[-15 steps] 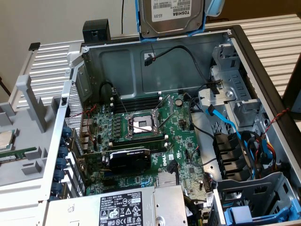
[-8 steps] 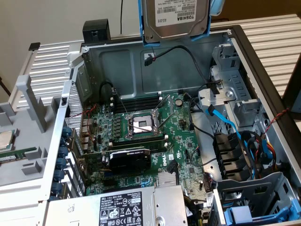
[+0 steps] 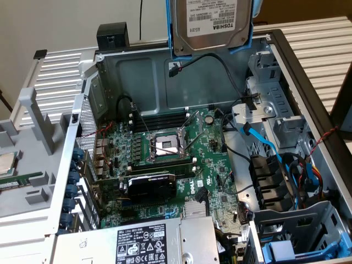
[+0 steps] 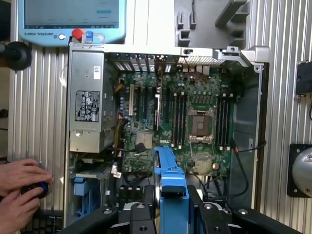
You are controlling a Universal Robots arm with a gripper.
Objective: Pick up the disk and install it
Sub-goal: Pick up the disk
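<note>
Disk, in its blue carrier, gripped by both broad sides in the closed pincer; it hangs above the far wall of the open computer case, apparently to keep clear of the motherboard.

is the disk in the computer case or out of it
Out: the disk hangs above the open computer case, clamped by its blue frame in the gripper.

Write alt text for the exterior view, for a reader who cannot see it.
A silver disk in a blue carrier hangs above an open computer case. Inside lie a green motherboard with an empty processor socket, a power supply, and drive bays on the exterior view's right.
</note>
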